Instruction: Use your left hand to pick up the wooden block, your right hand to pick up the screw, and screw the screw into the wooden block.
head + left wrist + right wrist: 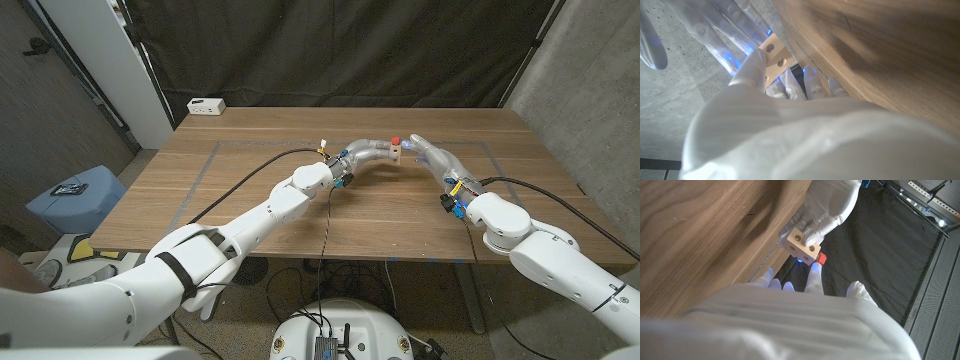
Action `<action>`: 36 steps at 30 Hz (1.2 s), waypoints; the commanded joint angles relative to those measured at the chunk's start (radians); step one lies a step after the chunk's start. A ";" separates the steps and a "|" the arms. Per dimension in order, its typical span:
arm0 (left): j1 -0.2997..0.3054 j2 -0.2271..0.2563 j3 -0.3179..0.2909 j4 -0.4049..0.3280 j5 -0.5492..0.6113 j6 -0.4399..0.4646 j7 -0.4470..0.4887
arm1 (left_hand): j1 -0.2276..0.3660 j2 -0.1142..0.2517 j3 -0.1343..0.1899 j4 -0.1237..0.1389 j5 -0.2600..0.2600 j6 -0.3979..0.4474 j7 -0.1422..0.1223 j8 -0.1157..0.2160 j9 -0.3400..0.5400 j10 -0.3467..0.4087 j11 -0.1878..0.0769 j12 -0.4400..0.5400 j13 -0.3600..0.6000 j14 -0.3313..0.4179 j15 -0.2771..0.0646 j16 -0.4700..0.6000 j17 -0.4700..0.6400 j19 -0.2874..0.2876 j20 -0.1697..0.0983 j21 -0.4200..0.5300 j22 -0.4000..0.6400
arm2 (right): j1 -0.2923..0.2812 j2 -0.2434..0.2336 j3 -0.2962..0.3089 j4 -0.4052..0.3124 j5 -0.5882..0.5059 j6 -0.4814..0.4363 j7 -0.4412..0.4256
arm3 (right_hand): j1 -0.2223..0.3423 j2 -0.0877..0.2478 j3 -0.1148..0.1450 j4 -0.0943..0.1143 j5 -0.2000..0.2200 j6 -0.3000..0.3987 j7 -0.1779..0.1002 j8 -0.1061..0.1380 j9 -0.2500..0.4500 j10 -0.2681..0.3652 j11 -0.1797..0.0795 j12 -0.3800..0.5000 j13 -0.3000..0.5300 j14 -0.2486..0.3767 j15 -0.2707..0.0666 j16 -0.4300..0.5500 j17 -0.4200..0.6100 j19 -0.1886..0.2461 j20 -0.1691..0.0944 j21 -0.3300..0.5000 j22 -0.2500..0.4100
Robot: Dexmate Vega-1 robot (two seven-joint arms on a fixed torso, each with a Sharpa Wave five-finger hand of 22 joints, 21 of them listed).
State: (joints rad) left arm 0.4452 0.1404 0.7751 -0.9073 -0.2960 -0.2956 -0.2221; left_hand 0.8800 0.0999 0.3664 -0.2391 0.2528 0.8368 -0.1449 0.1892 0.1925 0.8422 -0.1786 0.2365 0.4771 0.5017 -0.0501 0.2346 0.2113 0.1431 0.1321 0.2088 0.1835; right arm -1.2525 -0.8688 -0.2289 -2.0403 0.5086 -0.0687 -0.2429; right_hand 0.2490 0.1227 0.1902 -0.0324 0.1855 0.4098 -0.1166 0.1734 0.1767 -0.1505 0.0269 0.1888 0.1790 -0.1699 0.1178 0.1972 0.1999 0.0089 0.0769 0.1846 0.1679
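Wooden table [250, 200]: pale holed block [803, 244].

A lab test bay: black curtain [330, 45] hung behind a taped wooden surface [250, 200], bare concrete wall [585, 90] on the right, cables [325, 265] trailing down, power strip [206, 105] at the far left.

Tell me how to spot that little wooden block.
Look over the far middle of the wooden table, where the two white arms meet. The left robot hand holds the wooden block: a pale oblong block with round holes, with a red-headed screw beside it.
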 commanded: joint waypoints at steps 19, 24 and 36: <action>0.014 0.012 0.008 -0.043 0.009 0.022 0.011 | -0.018 0.030 0.084 0.079 0.008 0.042 0.029 0.009 0.002 0.010 -0.003 0.015 0.027 0.010 -0.026 0.007 0.003 0.011 -0.001 0.003 0.002 | 0.042 -0.003 -0.003 0.054 -0.007 0.022 0.052 | -0.025 -0.003 0.007 0.006 0.007 -0.064 0.015 -0.005 0.002 -0.036 0.020 -0.008 0.003 -0.061 0.013 0.001 0.006 -0.015 0.013 0.001 0.002; 0.012 0.010 0.008 -0.038 0.010 0.021 0.012 | -0.018 0.029 0.083 0.079 0.008 0.043 0.031 0.009 0.002 0.009 -0.003 0.015 0.027 0.010 -0.025 0.007 0.003 0.011 -0.002 0.003 0.002 | 0.063 0.003 -0.015 0.070 -0.011 0.029 0.064 | -0.029 -0.004 0.006 0.008 0.007 -0.073 0.015 -0.005 0.002 -0.040 0.024 -0.007 0.003 -0.065 0.022 0.001 0.007 -0.017 0.015 0.001 0.002; 0.005 0.004 0.008 -0.025 0.008 0.021 0.010 | -0.018 0.029 0.083 0.079 0.008 0.042 0.031 0.009 0.002 0.009 -0.004 0.015 0.027 0.011 -0.024 0.007 0.003 0.011 -0.001 0.003 0.002 | 0.109 0.017 -0.045 0.105 -0.010 0.039 0.093 | -0.034 -0.005 0.005 0.010 0.007 -0.078 0.014 -0.001 0.002 -0.045 0.024 -0.007 0.003 -0.070 0.027 0.001 0.008 -0.021 0.020 0.001 0.002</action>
State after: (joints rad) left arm 0.4570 0.1494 0.7821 -0.9440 -0.2874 -0.2756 -0.2109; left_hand 0.8800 0.0999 0.3664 -0.2391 0.2554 0.8384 -0.1466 0.1892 0.1925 0.8421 -0.1821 0.2365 0.4771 0.5017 -0.0501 0.2346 0.2113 0.1431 0.1321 0.2088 0.1835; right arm -1.1851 -0.8638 -0.2475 -1.9678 0.4997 -0.0394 -0.1770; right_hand 0.2250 0.1171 0.1941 -0.0284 0.1855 0.3370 -0.1036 0.1694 0.1768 -0.1684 0.0483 0.1808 0.1790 -0.1717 0.1379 0.1972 0.2025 -0.0092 0.0950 0.1846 0.1678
